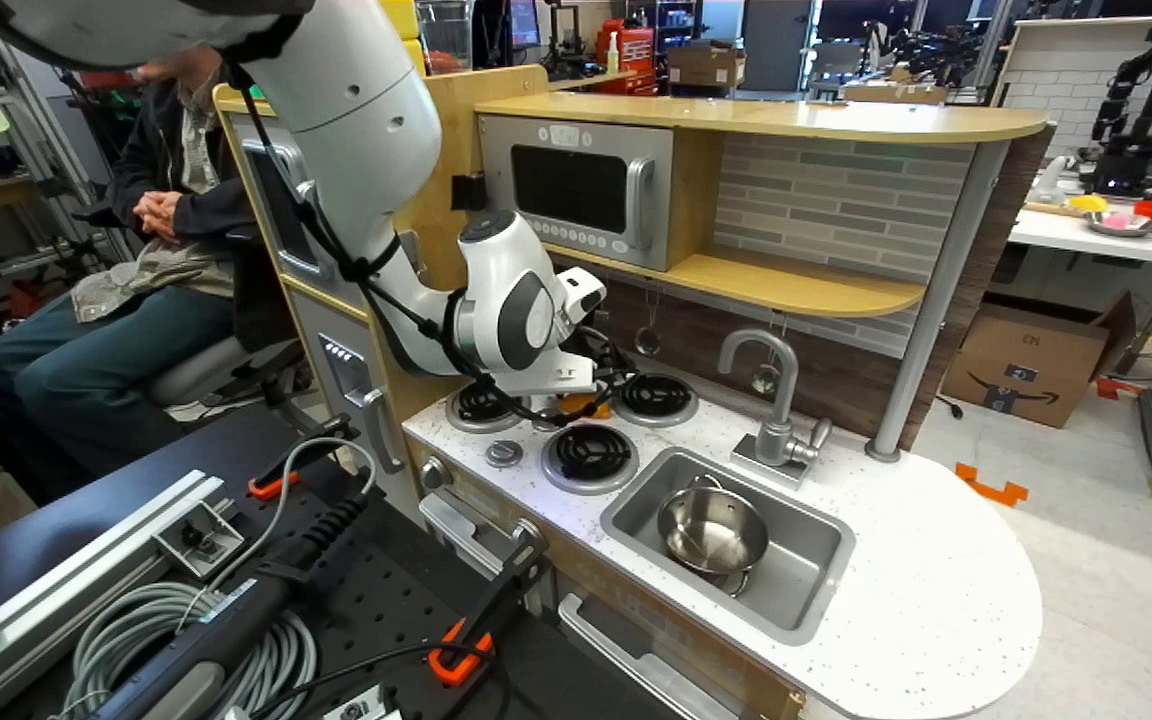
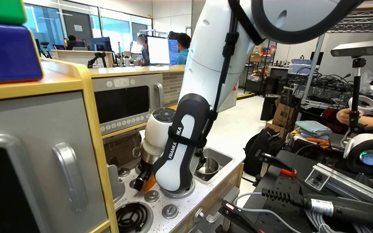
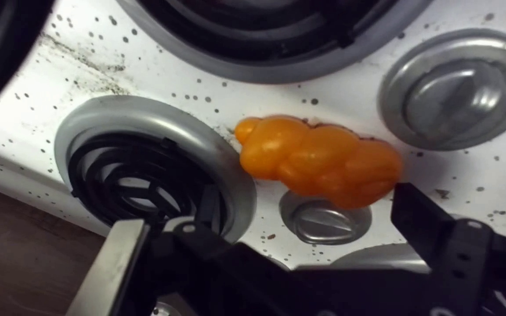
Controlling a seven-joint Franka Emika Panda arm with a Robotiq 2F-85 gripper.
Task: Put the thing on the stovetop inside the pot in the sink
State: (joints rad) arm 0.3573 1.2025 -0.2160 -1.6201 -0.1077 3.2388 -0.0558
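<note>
Well, with my pincer spread, I could snag a knob beside the orange toy by closing too low.

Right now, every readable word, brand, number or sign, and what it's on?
"FRANKA", then "KA" past black strap: white-and-black arm link.
Curved-arrow logo, no readable word: brown cardboard box.
Too small or blurred: markings on silver toy microwave; white label on long black tool; other text likewise.
</note>
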